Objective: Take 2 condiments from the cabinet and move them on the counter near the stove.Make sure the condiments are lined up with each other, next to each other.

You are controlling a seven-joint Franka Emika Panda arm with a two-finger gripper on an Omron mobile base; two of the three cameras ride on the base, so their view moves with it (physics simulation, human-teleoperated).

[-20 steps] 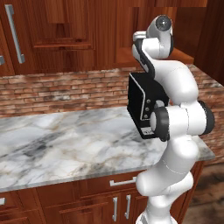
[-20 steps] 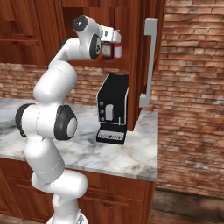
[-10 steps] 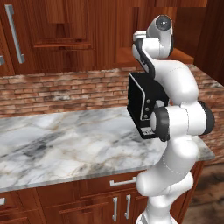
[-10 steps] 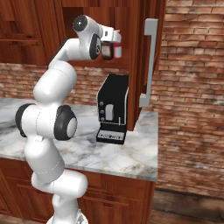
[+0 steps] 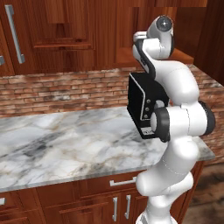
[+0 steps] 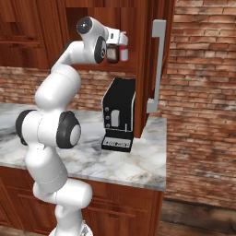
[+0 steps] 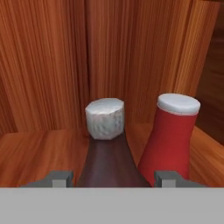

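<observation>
Hand view: claw (image 7: 112,178) fingers flank the maroon bottle (image 7: 109,164) closely, grip uncertain; red bottle (image 7: 171,138) just beside.

From the hand view, the maroon bottle (image 7: 109,166) is cut off at the lower edge, so I can't see its label or base. The red bottle (image 7: 168,140) loses its foot there too. In the right base view, the claw (image 6: 119,50) sits against both bottles, perhaps gripping one; the white hand hides the contact.
</observation>
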